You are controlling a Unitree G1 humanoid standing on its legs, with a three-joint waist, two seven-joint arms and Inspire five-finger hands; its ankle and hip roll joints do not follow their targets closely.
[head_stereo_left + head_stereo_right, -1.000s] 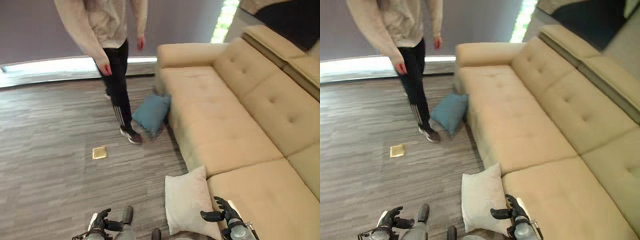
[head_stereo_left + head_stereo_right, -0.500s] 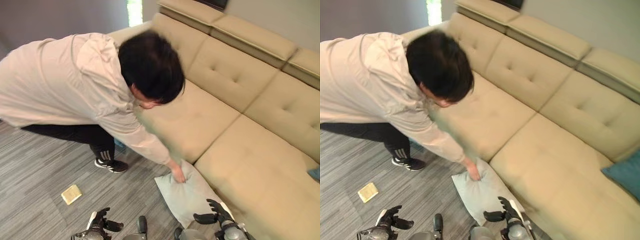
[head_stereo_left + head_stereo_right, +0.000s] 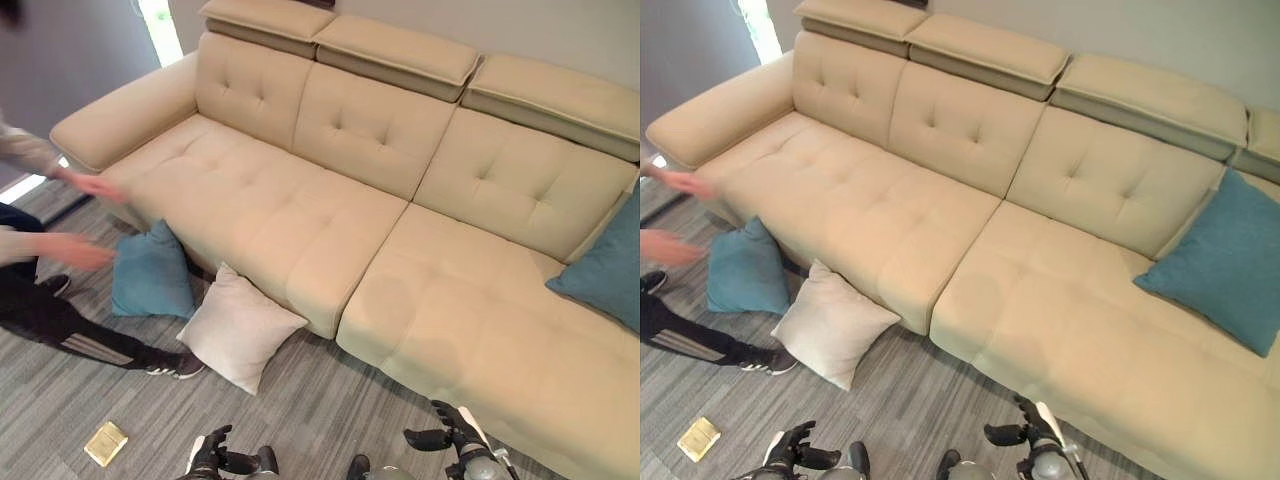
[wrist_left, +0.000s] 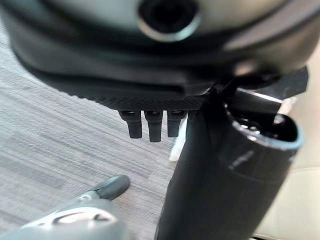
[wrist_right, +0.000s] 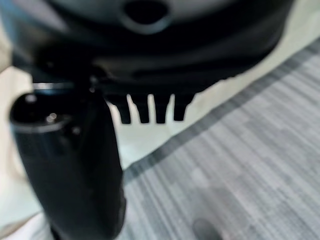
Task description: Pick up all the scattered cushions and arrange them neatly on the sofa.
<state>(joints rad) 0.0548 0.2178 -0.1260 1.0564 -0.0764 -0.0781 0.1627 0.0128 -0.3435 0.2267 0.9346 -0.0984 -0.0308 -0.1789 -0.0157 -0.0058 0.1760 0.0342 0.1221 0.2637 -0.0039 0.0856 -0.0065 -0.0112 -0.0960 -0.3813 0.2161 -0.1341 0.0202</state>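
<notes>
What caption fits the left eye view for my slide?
Beige sofa with one teal cushion aboard; white cushion and teal floor cushion lean against its front.

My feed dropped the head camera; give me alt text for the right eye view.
A long beige sofa holds one teal cushion at its right end. A white cushion and another teal cushion lean against its front on the grey floor, near a person. Both hands, left and right, hang open.
</notes>
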